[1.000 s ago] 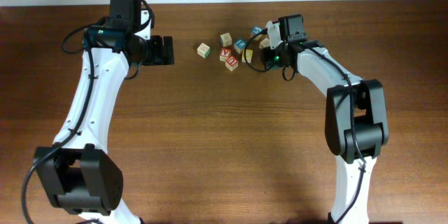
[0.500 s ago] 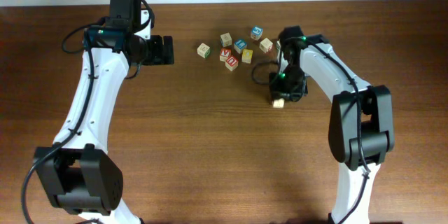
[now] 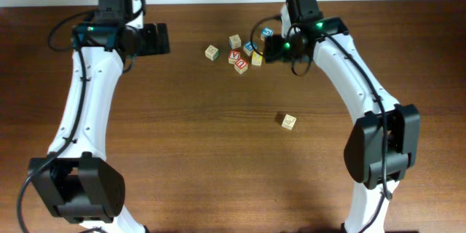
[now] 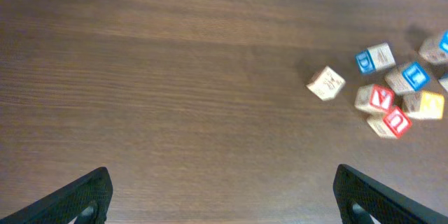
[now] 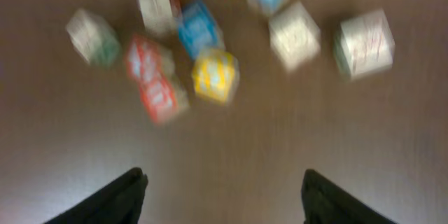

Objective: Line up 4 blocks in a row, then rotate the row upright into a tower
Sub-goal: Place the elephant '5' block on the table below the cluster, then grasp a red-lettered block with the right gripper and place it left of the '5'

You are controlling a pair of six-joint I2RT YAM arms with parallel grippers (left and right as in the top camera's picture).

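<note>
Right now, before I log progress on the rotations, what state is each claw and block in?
Left claw: open, empty.
Right claw: open, empty, above the block cluster.
Lone block: resting on the table, apart from the cluster, ungripped.
Red-letter blocks: side by side in the cluster, ungripped.
Yellow block: in the cluster, ungripped.
</note>
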